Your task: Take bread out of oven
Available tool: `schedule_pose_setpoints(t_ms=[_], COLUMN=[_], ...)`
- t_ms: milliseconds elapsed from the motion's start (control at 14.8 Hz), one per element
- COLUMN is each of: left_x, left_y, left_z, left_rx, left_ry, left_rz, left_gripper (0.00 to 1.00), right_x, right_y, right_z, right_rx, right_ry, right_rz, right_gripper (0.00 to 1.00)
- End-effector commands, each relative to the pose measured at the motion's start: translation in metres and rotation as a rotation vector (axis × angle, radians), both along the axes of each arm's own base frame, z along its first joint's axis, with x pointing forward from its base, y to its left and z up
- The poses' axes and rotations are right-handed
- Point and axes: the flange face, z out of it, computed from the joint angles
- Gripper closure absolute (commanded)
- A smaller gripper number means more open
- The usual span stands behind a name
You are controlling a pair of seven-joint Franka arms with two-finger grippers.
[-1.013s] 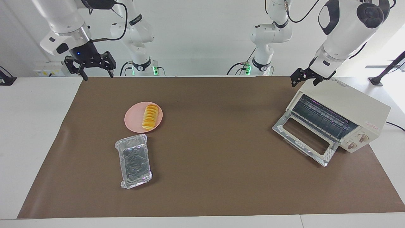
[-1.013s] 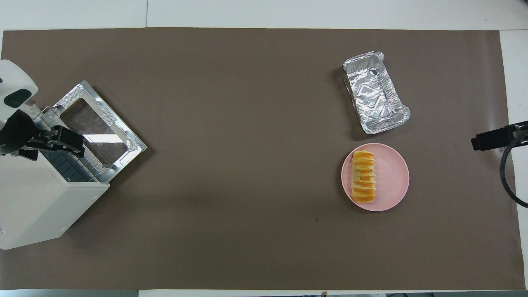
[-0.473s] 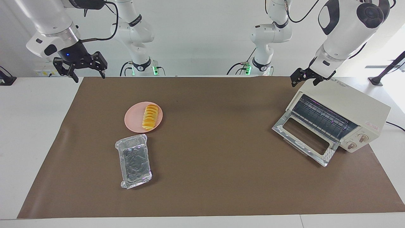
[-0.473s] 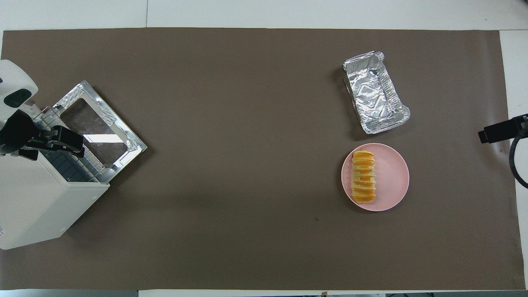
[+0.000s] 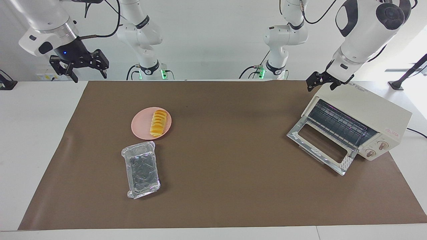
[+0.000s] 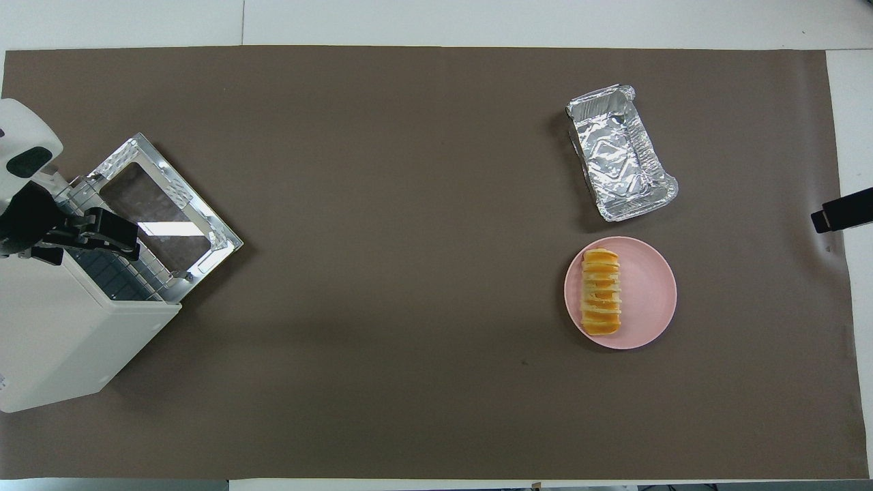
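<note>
right gripper [image 5: 88, 70] hangs over the table edge at the right arm's end, fingers spread, empty. bread [image 5: 158, 123] lies on the plate [image 5: 140, 126], out of the oven [image 5: 362, 116], farther from the robots than that gripper and toward mid-table; long axis roughly near-to-far. left gripper [image 5: 323, 83] waits over the oven's top corner; its state: open, empty. right arm is the nearer to the bread.

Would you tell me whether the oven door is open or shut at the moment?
Open. The oven has its glass door dropped flat toward the mat, baring the empty wire rack; the bread lies on the pink plate.
</note>
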Motion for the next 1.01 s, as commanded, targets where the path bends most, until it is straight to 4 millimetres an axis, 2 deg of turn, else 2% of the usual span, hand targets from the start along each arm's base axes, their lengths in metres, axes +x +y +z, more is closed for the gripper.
schedule_pose_setpoints(t_ms=[0,135,608,945], left_x=[-0.005,-0.004,-0.005,-0.004], left_y=[0.005,0.005,0.004,0.005], left_z=[0.004,0.004,0.004,0.004], left_rx=[0.016,0.015,0.015,0.015], left_ry=[-0.018,-0.02,-0.02,-0.02], left_rz=[0.002,0.002,0.001,0.002], left_gripper=[0.0,0.0,0.0,0.0], right_x=[0.001,-0.005,-0.027,-0.017], right_y=[-0.001,0.0,-0.005,-0.008], right_z=[0.005,0.006,-0.017,-0.008], right_rx=[-0.013,-0.015,-0.007,-0.001], right_ry=[0.006,0.009,-0.011,-0.033], right_rz=[0.022,0.017,0.007,0.005], right_gripper=[0.0,0.0,0.0,0.0])
